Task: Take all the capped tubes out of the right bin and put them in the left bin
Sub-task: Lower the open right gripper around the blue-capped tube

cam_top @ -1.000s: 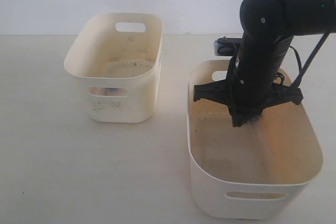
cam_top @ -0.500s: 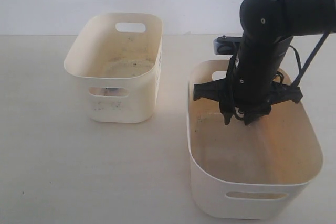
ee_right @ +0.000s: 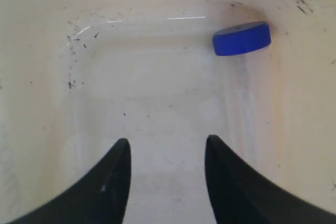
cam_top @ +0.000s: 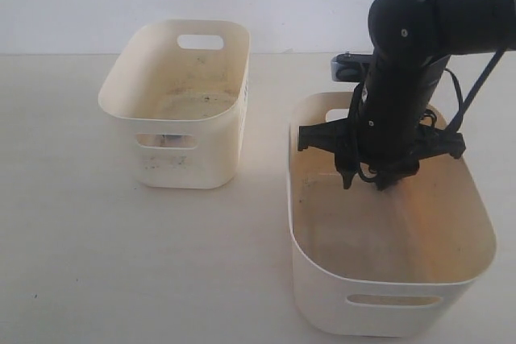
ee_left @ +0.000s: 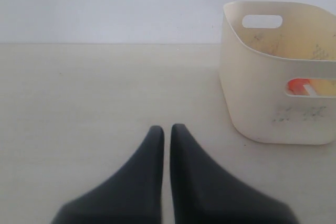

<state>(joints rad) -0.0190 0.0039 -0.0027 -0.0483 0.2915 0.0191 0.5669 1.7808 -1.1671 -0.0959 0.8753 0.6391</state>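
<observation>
Pale cream table (cam_top: 72,239) runs back to a plain white wall. In the exterior view the smaller, narrower cream-white plastic bin (cam_top: 189,165), its walls speckled with dark smudges, stands toward the table's far edge on the left. The larger, wider cream-white plastic bin (cam_top: 379,316), with rounded corners and a yellowish floor, stands well apart from it, nearer and to the right. The black right arm (cam_top: 403,78) reaches down into the larger bin, and its right claw (cam_top: 364,181) is low inside with the fingers apart.

The left wrist view shows the left claw (ee_left: 167,132) pressed together over the table, with the smaller bin (ee_left: 257,103) ahead of it. Through that bin's oval handle cut-out an orange-red cap (ee_left: 299,85) shows, with a white patch beside it too small to read.

The right wrist view looks onto the larger bin's stained floor (ee_right: 157,77). A small clear tube with a round blue cap (ee_right: 241,38) lies beside the wall, ahead of the right claw (ee_right: 165,145), whose fingers stand apart with only floor between them. The tube's clear body is faint and hard to trace.
</observation>
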